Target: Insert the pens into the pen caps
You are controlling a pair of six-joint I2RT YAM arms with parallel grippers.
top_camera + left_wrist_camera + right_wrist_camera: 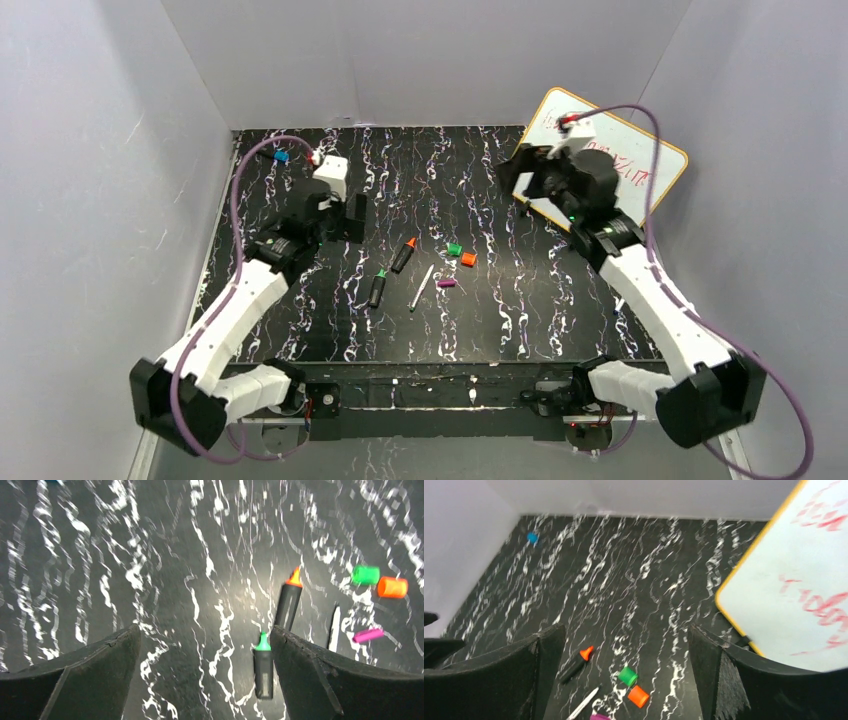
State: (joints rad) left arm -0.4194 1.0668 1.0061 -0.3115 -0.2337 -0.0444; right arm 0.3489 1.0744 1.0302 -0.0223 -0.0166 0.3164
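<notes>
In the middle of the black marbled table lie three pens: an orange-tipped black marker (403,256) (288,602) (575,663), a green-tipped black marker (377,290) (263,665) and a thin white pen (422,287) (334,628) (584,703). Just to their right lie a green cap (454,248) (365,574) (627,676), an orange cap (468,259) (392,587) (638,696) and a purple cap (446,283) (368,635). My left gripper (347,220) (206,635) hangs open and empty, left of and behind the pens. My right gripper (520,185) (626,635) is open, empty, behind and right of the caps.
A yellow-framed whiteboard (640,165) (794,595) with red scribbles leans at the back right, close behind my right gripper. A small blue piece (281,157) (532,538) lies at the back left. Grey walls close in the table on three sides.
</notes>
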